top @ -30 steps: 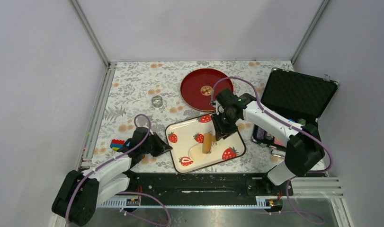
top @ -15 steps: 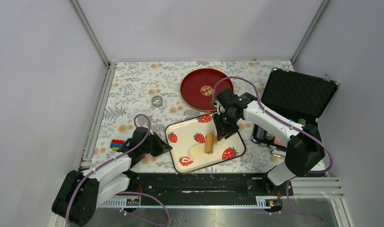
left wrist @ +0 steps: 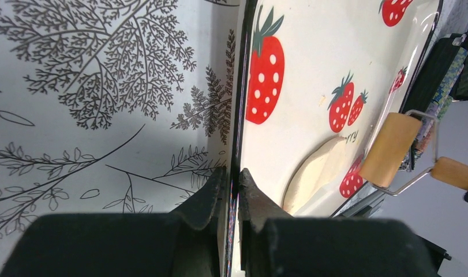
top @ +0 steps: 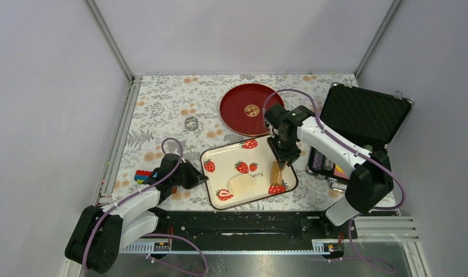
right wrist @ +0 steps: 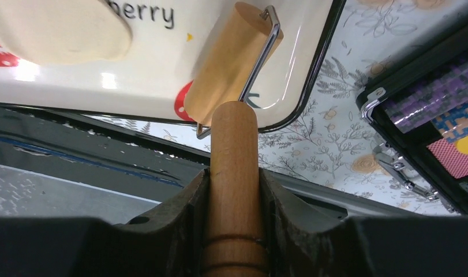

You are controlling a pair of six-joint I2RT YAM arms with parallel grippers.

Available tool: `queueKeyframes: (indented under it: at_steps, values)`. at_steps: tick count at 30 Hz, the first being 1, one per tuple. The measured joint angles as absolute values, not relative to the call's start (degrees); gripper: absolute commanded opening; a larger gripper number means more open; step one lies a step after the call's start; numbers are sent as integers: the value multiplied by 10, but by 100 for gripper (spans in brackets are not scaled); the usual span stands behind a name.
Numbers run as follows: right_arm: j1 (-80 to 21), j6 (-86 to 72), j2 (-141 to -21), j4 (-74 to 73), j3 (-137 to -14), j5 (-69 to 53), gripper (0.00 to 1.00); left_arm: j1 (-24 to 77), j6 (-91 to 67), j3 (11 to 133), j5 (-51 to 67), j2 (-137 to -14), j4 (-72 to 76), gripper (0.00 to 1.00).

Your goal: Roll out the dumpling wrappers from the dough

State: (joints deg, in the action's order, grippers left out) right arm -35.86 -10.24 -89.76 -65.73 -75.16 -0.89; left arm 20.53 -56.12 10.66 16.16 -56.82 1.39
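You are gripping the roller (top: 276,173) in your right claw (top: 284,154), its jaws clenched around the wooden handle, and the drum is sitting over the lower right corner of the tray (top: 220,156), above a printed strawberry. Whether the drum is pressing on the tray or hanging just over it, the views are not showing. The dough (top: 242,183) is lying as a flattened pale oval on the lower middle of the tray, to the left of the drum and apart from it, with bare tray and some printed lettering showing between them. In the top view the oval's long axis is running roughly left to right, while the drum's axis is running nearly top to bottom, so the drum is already facing the dough broadside. The next pass is therefore looking like a travel toward frame left, with little turning of the wrist needed. Your right arm is the nearer one and is carrying the tool. Your left claw (left wrist: 231,179) is pinching the tray's left rim, jaws closed on the edge, and appears to be steadying the tray on the desk (top: 162,109) against that push.
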Motion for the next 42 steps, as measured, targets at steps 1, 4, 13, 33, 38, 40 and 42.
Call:
queueKeyframes:
  at_steps: [1,4,13,33,38,40,42]
  values:
    - [-358,-101,-899,-660,-761,-10,0,205,-560,107,161,-569,15,0]
    - [-359,-99,-901,-665,-803,-15,0,204,-559,108,161,-572,16,0]
    - [-409,-102,-940,-668,-935,-29,0,203,-557,109,161,-576,21,0]
    - [-582,-153,-1067,-629,-966,-42,0,203,-557,109,161,-580,25,0]
    - [-592,-152,-1084,-623,-965,-35,0,203,-555,110,161,-580,25,0]
    - [-593,-152,-1084,-622,-961,-30,0,203,-555,110,161,-580,25,0]
    - [-595,-152,-1082,-618,-956,-29,0,203,-555,110,161,-580,25,0]
